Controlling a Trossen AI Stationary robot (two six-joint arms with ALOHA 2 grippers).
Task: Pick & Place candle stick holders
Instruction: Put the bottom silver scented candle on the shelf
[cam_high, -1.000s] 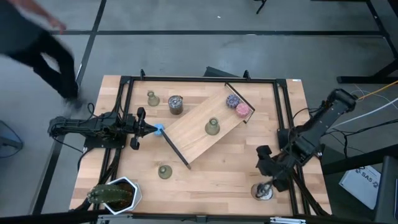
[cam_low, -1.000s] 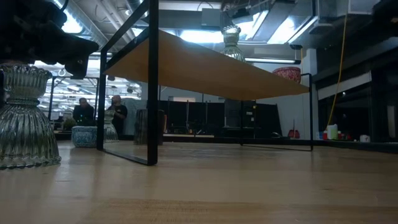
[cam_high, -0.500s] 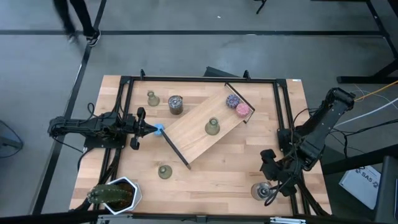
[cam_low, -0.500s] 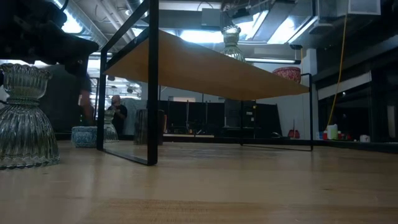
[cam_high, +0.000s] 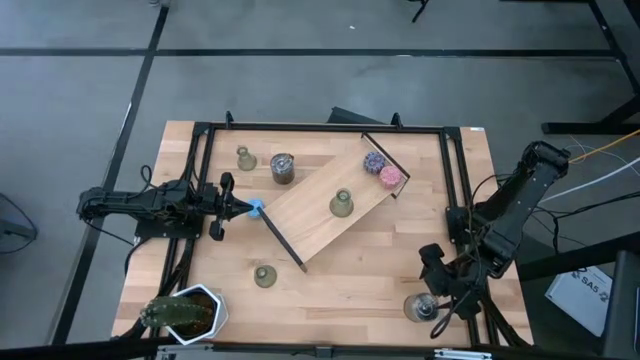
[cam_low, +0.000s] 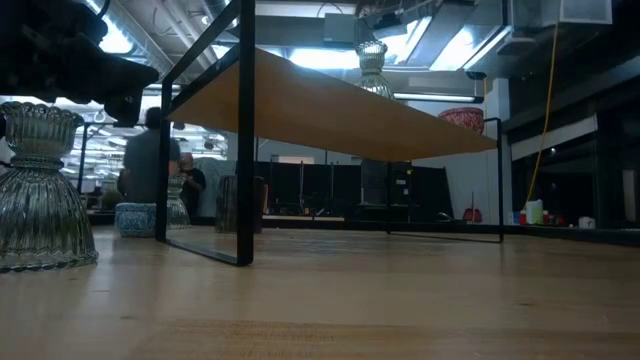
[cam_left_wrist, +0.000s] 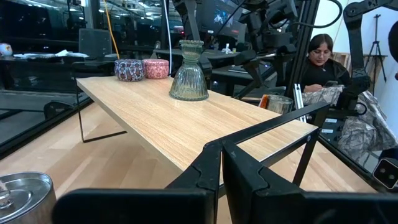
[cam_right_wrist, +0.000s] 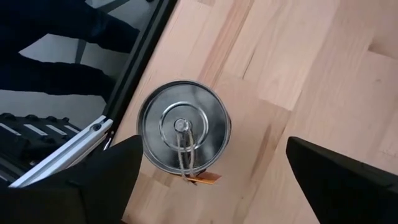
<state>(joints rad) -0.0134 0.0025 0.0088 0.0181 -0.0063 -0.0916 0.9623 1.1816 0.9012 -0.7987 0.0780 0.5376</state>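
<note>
Right gripper hangs over the table's near right corner, fingers spread wide and gripping nothing, a round silver tin straight below between them. Left gripper waits at the left side, clenched with its tips at a blue piece by the shelf's low corner. That slanted wooden shelf on its black frame fills the middle. One holder stands on the shelf, another on the table at the far left beside a dark tin, a third near the front. Purple and pink pucks sit at the shelf's high end. A potted plant fills the front left corner. In the low view a ribbed glass piece looms at left, and a person stands far behind.
</note>
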